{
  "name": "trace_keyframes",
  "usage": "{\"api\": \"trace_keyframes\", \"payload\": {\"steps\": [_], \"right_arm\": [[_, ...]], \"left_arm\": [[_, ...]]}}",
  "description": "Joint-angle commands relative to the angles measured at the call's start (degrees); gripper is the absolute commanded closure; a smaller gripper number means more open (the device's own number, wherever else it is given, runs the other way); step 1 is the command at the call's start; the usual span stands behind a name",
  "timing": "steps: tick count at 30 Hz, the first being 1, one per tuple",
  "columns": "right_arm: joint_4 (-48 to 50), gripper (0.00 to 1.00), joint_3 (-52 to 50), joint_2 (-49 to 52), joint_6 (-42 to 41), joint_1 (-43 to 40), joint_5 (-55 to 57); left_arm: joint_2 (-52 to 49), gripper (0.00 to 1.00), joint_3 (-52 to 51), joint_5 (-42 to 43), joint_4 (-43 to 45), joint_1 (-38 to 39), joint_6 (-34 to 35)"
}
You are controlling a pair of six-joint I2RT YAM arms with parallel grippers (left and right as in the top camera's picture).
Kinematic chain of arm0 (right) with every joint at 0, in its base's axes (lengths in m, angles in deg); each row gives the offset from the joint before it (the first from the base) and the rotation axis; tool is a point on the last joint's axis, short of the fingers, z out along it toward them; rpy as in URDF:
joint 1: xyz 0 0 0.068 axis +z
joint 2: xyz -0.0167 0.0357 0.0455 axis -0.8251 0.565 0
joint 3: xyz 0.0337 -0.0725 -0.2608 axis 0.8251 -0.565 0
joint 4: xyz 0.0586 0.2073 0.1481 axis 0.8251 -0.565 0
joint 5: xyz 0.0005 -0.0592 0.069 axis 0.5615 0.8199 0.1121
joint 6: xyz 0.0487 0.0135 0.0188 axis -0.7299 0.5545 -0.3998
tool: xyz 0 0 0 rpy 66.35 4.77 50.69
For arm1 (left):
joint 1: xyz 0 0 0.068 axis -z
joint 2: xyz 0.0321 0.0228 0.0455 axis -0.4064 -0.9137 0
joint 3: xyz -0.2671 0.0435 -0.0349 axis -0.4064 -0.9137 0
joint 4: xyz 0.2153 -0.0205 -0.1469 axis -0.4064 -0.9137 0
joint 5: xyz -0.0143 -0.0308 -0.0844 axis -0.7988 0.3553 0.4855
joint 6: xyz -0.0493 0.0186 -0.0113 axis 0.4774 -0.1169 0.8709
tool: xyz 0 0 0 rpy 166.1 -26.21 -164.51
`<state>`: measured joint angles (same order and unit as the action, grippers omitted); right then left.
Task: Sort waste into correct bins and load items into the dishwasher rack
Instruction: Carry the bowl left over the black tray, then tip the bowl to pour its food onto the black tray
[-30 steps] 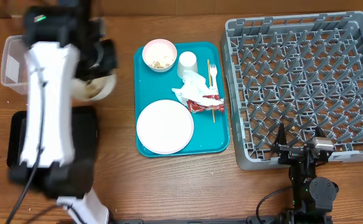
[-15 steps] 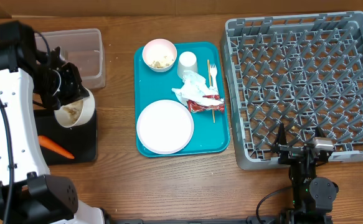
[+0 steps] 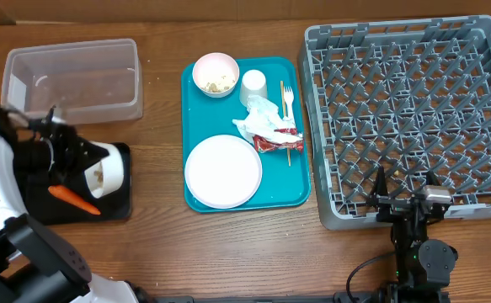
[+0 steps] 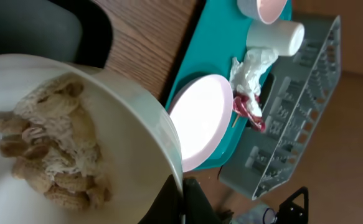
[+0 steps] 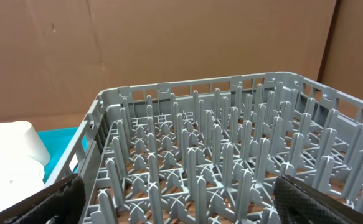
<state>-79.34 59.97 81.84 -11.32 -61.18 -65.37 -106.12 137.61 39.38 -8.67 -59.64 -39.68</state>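
A wooden table (image 3: 157, 252) with a warm brown grain fills the overhead view. Behind it stands a plain brown cardboard wall (image 5: 169, 43) (a vertical seam shows near its right side), evenly lit.

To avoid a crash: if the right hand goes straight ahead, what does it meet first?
Most likely the dishwasher rack, directly before the right hand; the exact gap is unclear.
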Motion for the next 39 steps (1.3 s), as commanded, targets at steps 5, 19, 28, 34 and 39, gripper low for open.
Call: {"api": "trace_keyframes", "payload": {"steps": [5,19,28,34,39], "right_arm": [[0.5,0.0,-0.6,-0.6,0.2,-0.1,0.5],[0.5,0.0,-0.6,-0.6,0.2,-0.1,0.5],[0.5,0.0,-0.6,-0.6,0.2,-0.1,0.5],[0.5,0.0,-0.6,-0.6,0.2,-0.1,0.5],[0.5,0.0,-0.6,-0.6,0.2,-0.1,0.5]], "left_arm": [[0.2,0.96,-10.9,17.6,7.4,-9.3,-8.5],[-0.6,0.96,-18.6,31.7,9.6,-20.5,-16.2],[-0.6,0.96,-18.8,35.9,11.1,-24.3,-16.5],[-0.6,0.96,-20.0,39.8,10.3,-24.3,-16.9],[-0.6,0.96,-20.2,39.4,10.8,-24.3,-16.5]]}}
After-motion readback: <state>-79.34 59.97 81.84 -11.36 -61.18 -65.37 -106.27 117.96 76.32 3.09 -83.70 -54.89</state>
